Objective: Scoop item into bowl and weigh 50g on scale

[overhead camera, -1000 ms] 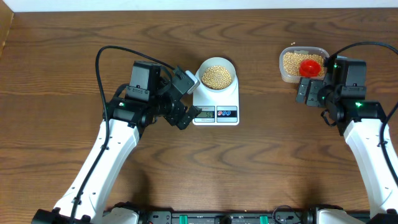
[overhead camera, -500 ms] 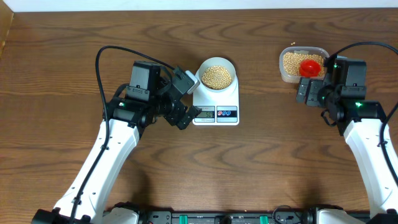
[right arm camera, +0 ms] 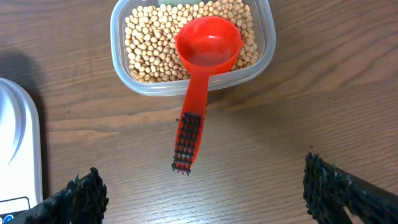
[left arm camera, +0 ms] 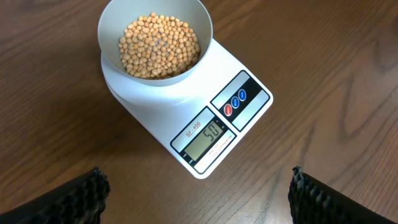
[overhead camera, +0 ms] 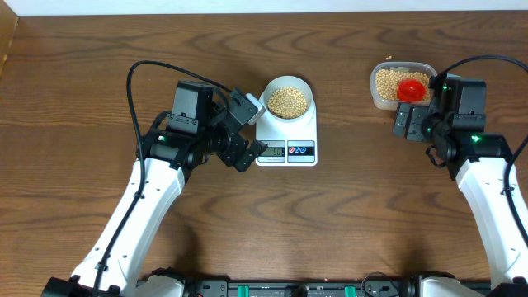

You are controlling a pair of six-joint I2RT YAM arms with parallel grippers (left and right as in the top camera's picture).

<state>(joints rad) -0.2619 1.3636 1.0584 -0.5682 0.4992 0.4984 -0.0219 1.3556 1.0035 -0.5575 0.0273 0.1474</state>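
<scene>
The white bowl holds tan beans and stands on the white scale. In the left wrist view the bowl sits on the scale, whose display reads 50. My left gripper is open and empty, just left of the scale; it also shows in its wrist view. My right gripper is open and empty, just in front of the clear tub. It also shows in its wrist view.
The clear tub holds more beans. The red scoop rests empty in it, its handle sticking out over the rim onto the wooden table. The scale's corner shows at the left of the right wrist view.
</scene>
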